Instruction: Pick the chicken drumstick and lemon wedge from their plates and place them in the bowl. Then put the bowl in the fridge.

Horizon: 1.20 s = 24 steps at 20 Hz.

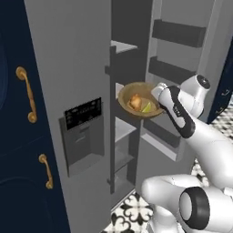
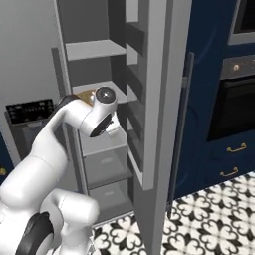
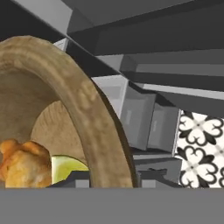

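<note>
Closest to our hand camera, our gripper (image 3: 111,178) has its 2 fingers clamped on the thick rim of the bowl (image 3: 87,109), 1 inside and 1 outside. Within the bowl lie the chicken drumstick (image 3: 24,166) and, just beside it, the lemon wedge (image 3: 68,168). From the left base view, we hold the bowl just in front of the open fridge (image 1: 77,68), not yet above a shelf (image 1: 123,129). Beyond, the door bins (image 1: 177,32) stand empty.
</note>
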Motion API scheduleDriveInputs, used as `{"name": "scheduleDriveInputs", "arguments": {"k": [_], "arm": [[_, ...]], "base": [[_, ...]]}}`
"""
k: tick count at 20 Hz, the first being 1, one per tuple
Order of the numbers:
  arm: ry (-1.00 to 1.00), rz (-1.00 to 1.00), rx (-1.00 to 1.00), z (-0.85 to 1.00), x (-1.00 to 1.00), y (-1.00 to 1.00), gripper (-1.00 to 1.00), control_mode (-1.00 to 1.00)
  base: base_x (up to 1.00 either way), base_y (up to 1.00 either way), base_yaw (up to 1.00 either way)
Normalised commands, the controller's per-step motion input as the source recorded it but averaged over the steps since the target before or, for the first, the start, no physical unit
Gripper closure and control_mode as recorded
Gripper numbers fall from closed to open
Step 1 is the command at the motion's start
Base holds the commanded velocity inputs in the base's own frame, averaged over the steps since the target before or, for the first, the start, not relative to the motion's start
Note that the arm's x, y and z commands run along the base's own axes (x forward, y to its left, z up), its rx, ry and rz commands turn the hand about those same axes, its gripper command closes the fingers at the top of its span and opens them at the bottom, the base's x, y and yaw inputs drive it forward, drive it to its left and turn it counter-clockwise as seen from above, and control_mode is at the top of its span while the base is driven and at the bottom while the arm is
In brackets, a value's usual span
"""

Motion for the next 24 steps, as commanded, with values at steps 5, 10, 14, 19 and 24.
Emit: {"name": "scheduleDriveInputs", "arguments": {"k": [5, 10, 14, 19, 24], "arm": [[0.0, 0.0, 0.0, 0.0, 0.0, 0.0, 1.0, 1.0], [0.0, 0.0, 0.0, 0.0, 0.0, 0.0, 1.0, 1.0], [0.0, 0.0, 0.0, 0.0, 0.0, 0.0, 1.0, 1.0], [0.0, -0.01, 0.01, 0.02, 0.04, -0.04, 1.0, -1.0], [0.04, -0.13, 0.13, 0.42, 0.31, 0.23, 1.0, -1.0]], "base": [[0.72, -0.11, -0.05], [0.59, -0.1, -0.05], [0.8, 0.28, -0.16], [0.58, 0.19, -0.11], [0.0, 0.0, 0.0]]}}
